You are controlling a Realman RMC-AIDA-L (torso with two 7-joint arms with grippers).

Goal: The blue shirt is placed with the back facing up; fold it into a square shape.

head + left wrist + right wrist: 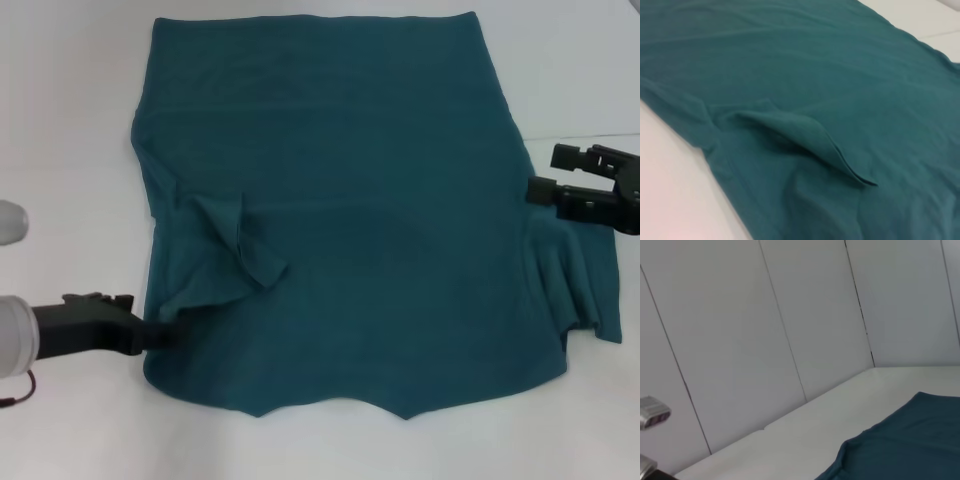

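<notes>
The blue shirt (360,200) lies spread flat on the white table (70,120), filling most of the head view. Its long axis runs from the near edge to the far edge: the straight hem lies at the far side, and the near edge dips into a shallow notch between two points, so the collar end lies nearest the robot. The cloth is a soft, matte, plain teal-blue knit without print, with faint creases across the body.

On the robot's left side the sleeve (235,245) is folded inward onto the body, forming a loose triangular flap whose stitched edge stands slightly off the cloth; the left wrist view shows this raised lip (825,145) clearly. On the robot's right side the other sleeve (585,280) still spreads outward in soft pleats beyond the body.

The left gripper (155,335) sits low at the shirt's near-left edge, its black tip touching the cloth; its fingers are open and do not pinch the fabric. The right gripper (548,175) hovers at the right edge of the shirt, above the outspread sleeve, its two black fingers apart and holding nothing.

The right wrist view shows pale wall panels (765,330), the table, and one corner of the shirt (905,440).
</notes>
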